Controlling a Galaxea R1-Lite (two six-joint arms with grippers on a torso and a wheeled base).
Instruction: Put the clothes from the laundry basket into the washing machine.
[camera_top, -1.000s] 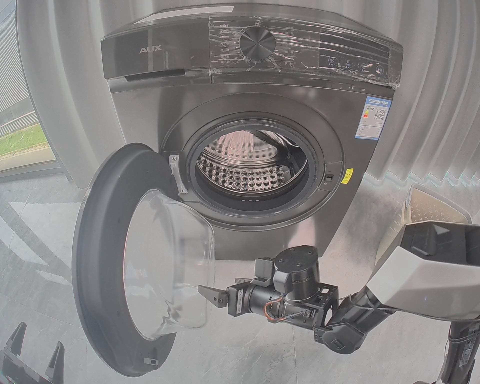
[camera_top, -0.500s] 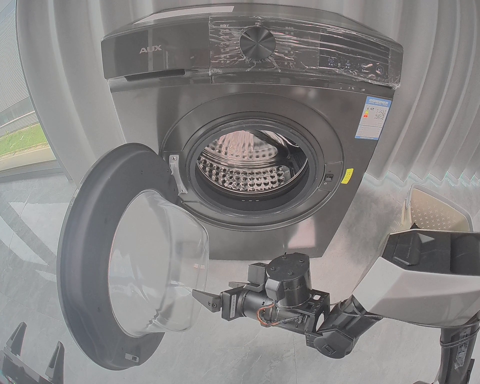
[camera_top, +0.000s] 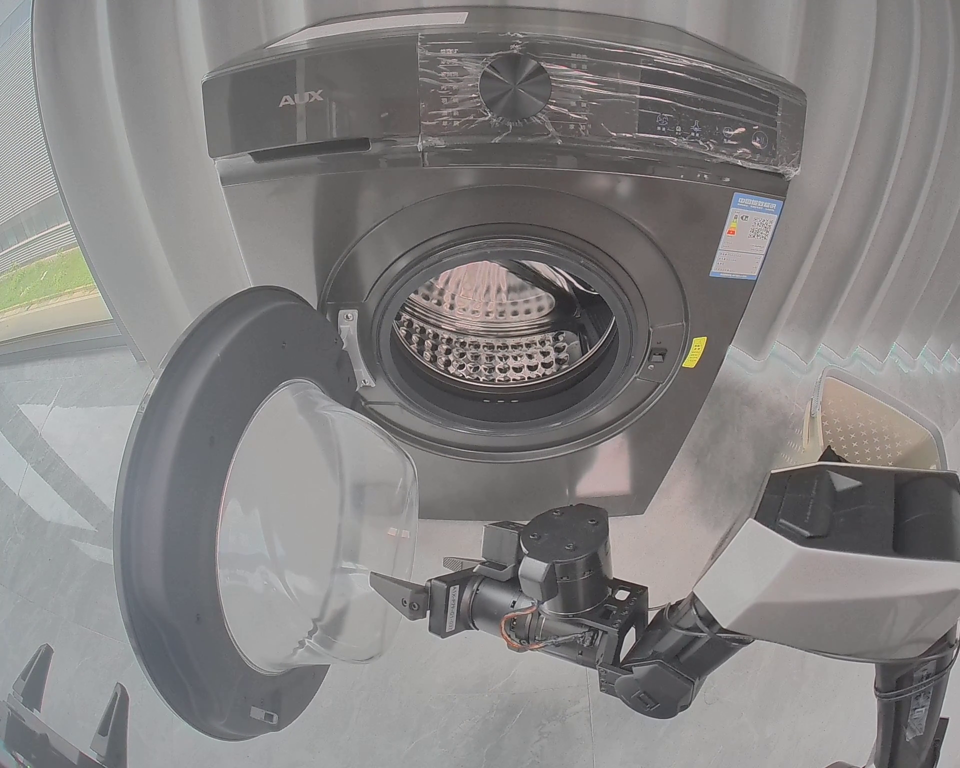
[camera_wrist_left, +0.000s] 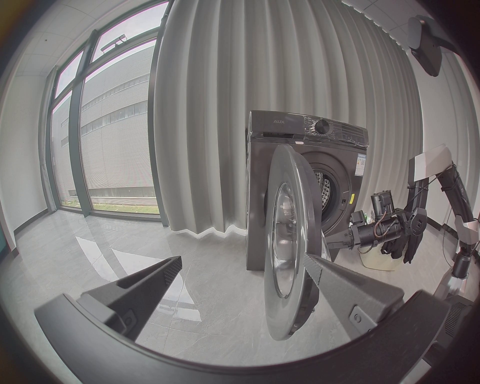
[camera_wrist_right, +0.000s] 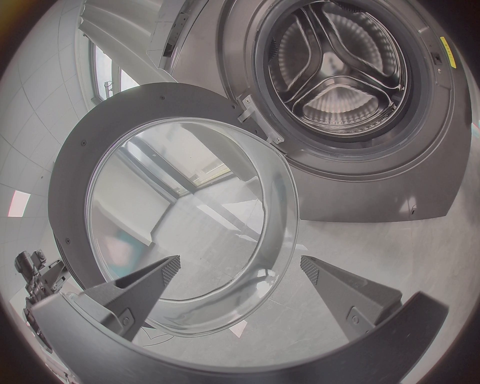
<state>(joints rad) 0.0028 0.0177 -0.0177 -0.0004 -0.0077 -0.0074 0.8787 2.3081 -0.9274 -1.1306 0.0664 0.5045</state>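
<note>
Against a pleated pale curtain (camera_top: 880, 200) stands the washing machine (camera_top: 480, 190), a grey front-loader on a tiled floor (camera_top: 500, 710), with a tall window (camera_wrist_left: 115, 125) off to its left. Its round door (camera_top: 185, 430) is swung wide open on the hinge at the left of the opening. The dark rim faces outward and the clear glass bulge (camera_top: 310, 520) points toward the robot. Behind the open port the steel drum (camera_top: 490, 335) shows its dimpled wall and raised ribs.

Right of the machine, on the floor, sits the laundry basket (camera_top: 872, 420), a pale tub with a perforated wall. Just its upper rim and part of one side show above the right arm (camera_top: 830, 570), which hides its inside.

That arm stretches low across the front of the machine, below the port. The right tool (camera_wrist_right: 237, 262) points at the lower right edge of the door glass. Its two fingers are spread well apart with nothing between them, and the glass bulge lies just ahead of the tips. Whether a tip touches the glass cannot be told.

The left tool (camera_wrist_left: 241, 259) hangs low, well to the left of the door, facing the door's outer edge. Its fingers are likewise spread wide and grip nothing.
</note>
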